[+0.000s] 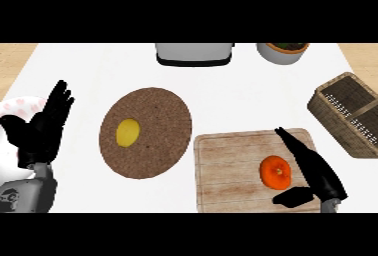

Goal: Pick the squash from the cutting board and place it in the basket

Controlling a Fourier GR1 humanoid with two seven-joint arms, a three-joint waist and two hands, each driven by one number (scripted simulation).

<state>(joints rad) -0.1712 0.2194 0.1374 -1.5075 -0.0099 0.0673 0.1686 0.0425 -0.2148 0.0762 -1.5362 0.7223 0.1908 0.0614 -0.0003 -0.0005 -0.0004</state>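
The left hand (44, 125) is held open at the left edge, resting. A yellow item (128, 132) lies on the mat (159, 105). The squash (276, 171) sits on the board (229, 170), flanked by the open right hand (314, 170) (nothing grasped), apparently readied for closing. The basket (347, 112) is seen holding nothing.

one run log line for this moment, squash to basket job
phase: reach | right hand: open beside squash on cutting board | left hand: resting open | basket: no squash
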